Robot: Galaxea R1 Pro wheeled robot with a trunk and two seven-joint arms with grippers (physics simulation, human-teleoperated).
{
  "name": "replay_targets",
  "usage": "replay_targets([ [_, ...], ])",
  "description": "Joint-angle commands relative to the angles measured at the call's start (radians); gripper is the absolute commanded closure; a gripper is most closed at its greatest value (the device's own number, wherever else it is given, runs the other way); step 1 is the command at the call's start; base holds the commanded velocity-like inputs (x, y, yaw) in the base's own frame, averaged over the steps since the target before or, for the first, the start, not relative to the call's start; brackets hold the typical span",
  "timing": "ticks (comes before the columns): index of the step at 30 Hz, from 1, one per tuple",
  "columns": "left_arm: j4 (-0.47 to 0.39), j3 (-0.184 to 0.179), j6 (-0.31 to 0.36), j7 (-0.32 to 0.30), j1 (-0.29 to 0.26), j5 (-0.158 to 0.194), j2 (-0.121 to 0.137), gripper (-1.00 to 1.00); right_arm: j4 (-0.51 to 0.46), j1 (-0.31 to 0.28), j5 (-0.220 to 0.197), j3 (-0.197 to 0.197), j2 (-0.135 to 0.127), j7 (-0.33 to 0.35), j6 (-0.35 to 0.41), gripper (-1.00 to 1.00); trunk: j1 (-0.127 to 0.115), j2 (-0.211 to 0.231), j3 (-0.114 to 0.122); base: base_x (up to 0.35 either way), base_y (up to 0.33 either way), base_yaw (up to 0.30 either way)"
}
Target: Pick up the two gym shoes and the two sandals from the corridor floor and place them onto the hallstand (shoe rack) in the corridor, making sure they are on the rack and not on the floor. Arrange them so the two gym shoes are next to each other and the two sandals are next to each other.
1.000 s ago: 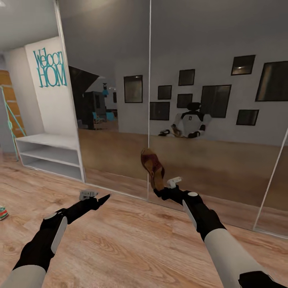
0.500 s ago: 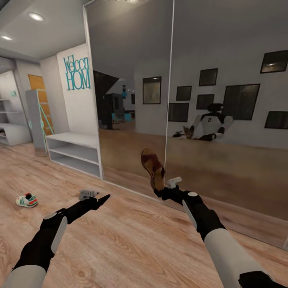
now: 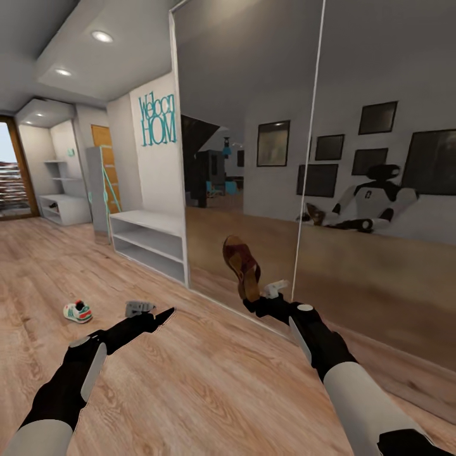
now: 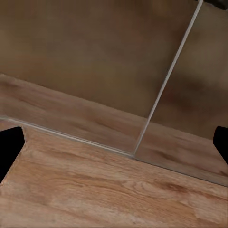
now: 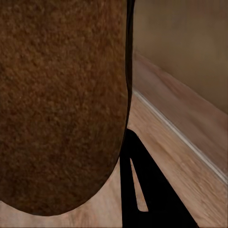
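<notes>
Right hand (image 3: 253, 303) clamping one sandal (image 3: 241, 266) by its heel end, holding it upright above the corridor floor (image 3: 209, 380), close to the mirrored sliding doors (image 3: 354, 190). In the right wrist view, brown sandal (image 5: 61, 104) sitting against a dark finger (image 5: 142, 190). Left hand (image 3: 166, 314) hanging empty over the planks, fingers spread apart at the edges of the left wrist view. One gym shoe (image 3: 77, 311) lying on the floor, well left of the left hand. Low white rack (image 3: 149, 244) standing beside the mirror; the hallstand (image 3: 63, 206) with wall shelves showing far down the corridor.

gym shoe (image 3: 77, 311) on floor (image 3: 209, 373) left, low rack (image 3: 149, 244) behind it
</notes>
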Motion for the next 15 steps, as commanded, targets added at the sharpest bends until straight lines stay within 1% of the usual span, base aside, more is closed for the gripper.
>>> replay_targets([
  [1,0.0,0.001,0.01,-0.003,-0.001,0.009,0.0,-1.0,-0.002,0.0,0.006,-0.001,0.0,0.005,0.005,1.0,0.0,0.0,-0.001,0.345,0.083,0.292],
  [8,0.0,0.001,0.01,-0.003,-0.001,0.009,0.0,-1.0,-0.002,-0.001,0.006,-0.002,0.0,0.005,0.005,1.0,0.0,0.0,0.004,0.337,0.108,0.292],
  [15,0.0,0.001,0.01,-0.003,-0.001,0.009,0.0,-1.0,-0.002,0.0,0.006,-0.002,0.0,0.005,0.005,1.0,0.0,0.0,0.008,0.301,0.166,0.292],
])
